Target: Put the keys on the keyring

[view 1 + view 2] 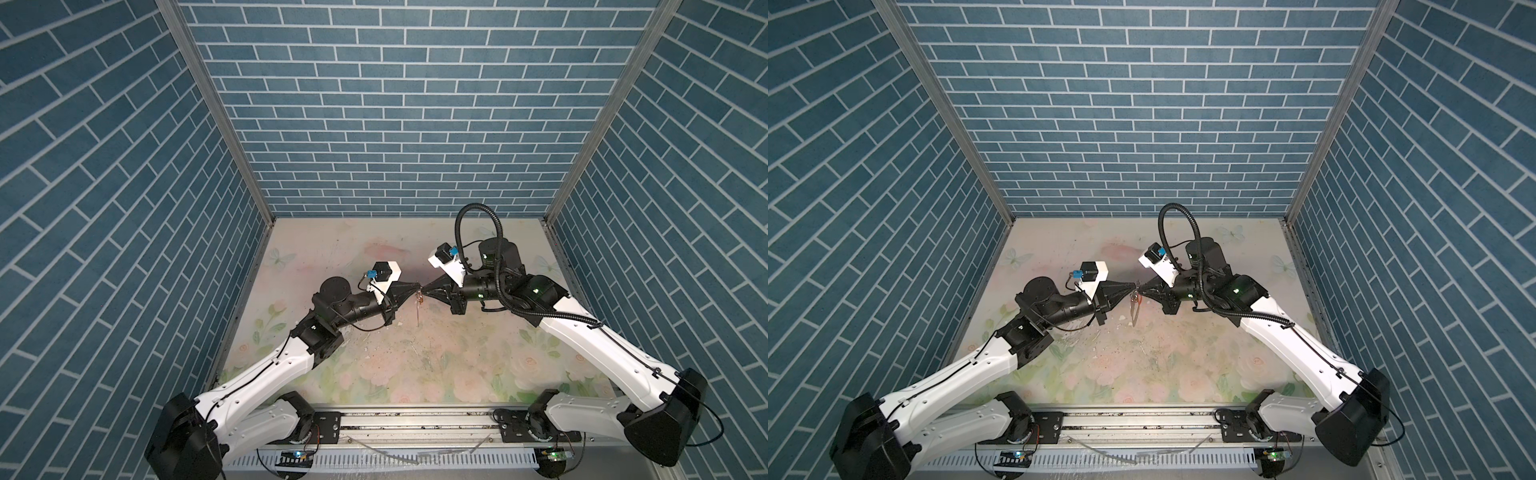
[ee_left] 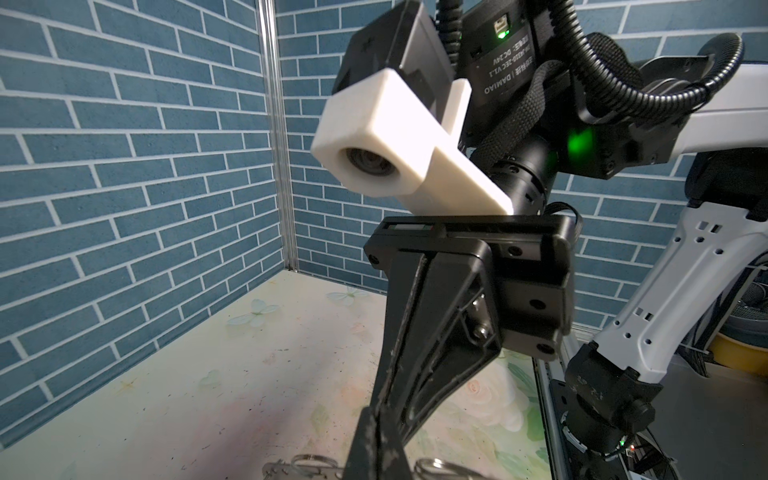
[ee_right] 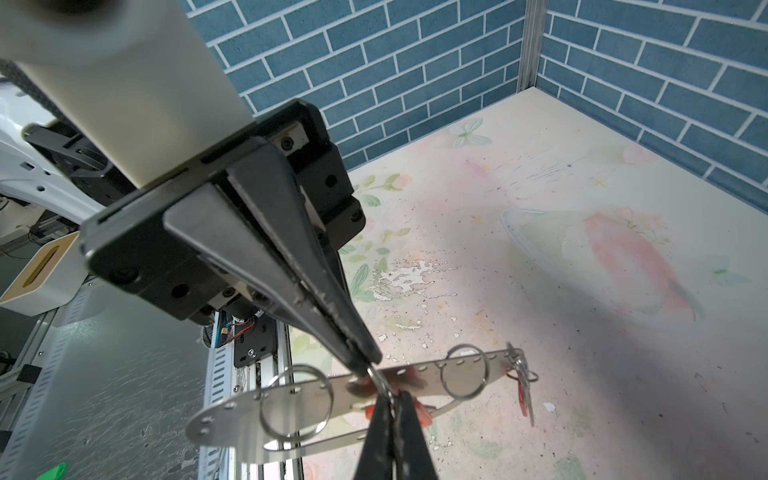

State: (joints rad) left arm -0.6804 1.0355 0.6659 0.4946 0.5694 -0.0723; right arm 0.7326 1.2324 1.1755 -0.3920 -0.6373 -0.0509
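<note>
**Right wrist view: keyring (image 3: 232,419) pinched aloft, thin and slippery**

Nearest us, the right gripper (image 3: 392,399) is closed. The orange tag of the near key (image 3: 424,415) shows on either side of its tips, so we judge that it pinches that tag. Just beyond, the left gripper (image 3: 368,365) is clamped on the keyring at its middle ring (image 3: 380,380). In both top views the two tips meet above the middle of the tabletop (image 1: 478,365), well apart from every edge, and the keyring hangs below them. At the keyring's far end, the far key (image 3: 524,384) already dangles.

We read the keyring as a stiff, thin, light metal plate, smooth enough to swivel in a single pinch. Holding its flat faces beside a ring seems best. The keys are small and swing freely, so the flat plastic tag offers the surest hold. The rings look springy and will likely need prising open.
</note>
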